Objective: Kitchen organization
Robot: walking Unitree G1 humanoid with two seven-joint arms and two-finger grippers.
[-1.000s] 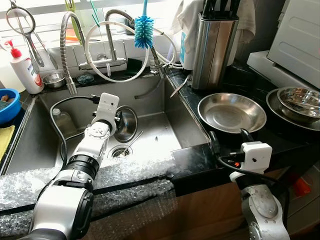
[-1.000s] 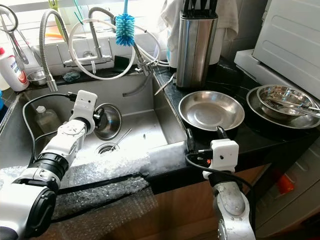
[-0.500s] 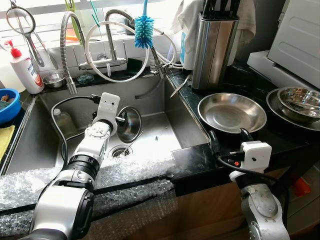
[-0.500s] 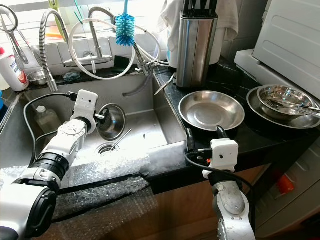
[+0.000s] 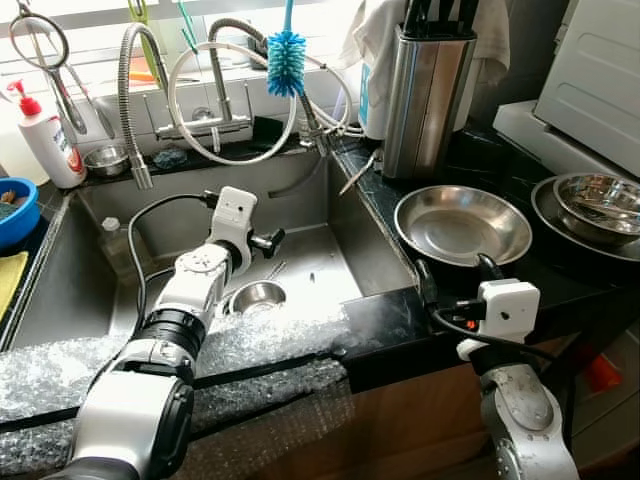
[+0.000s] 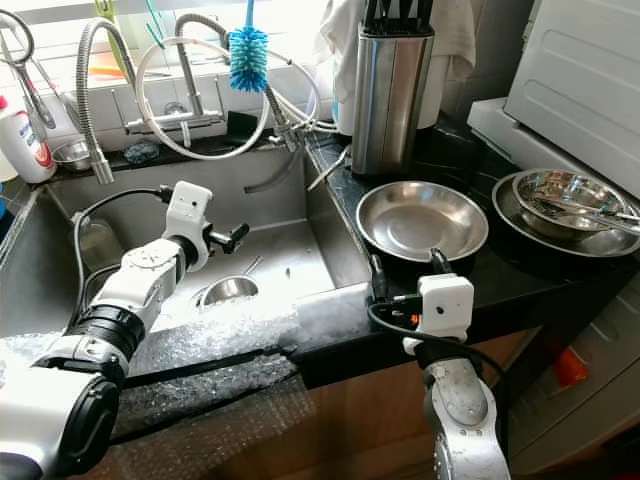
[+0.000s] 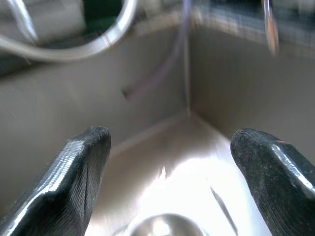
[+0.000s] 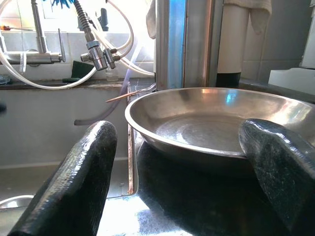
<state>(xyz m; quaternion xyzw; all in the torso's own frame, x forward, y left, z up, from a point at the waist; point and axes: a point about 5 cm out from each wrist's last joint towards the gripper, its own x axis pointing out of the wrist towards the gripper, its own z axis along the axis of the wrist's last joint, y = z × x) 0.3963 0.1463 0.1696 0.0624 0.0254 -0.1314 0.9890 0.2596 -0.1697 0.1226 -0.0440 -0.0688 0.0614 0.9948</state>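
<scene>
The small round stainless-steel bowl (image 5: 257, 295) sits upright, mouth up, on the floor of the steel sink (image 5: 320, 262), over the drain area, just below and in front of the left gripper (image 5: 270, 240). That gripper hovers above it with its two black fingers (image 7: 78, 172) spread wide and nothing between them. The right gripper (image 5: 452, 275) rests at the black counter's (image 5: 400, 310) edge, parted and empty, facing a wide shallow steel pan (image 5: 463, 225). The white soap bottle's (image 5: 45, 135) label is too small to read.
</scene>
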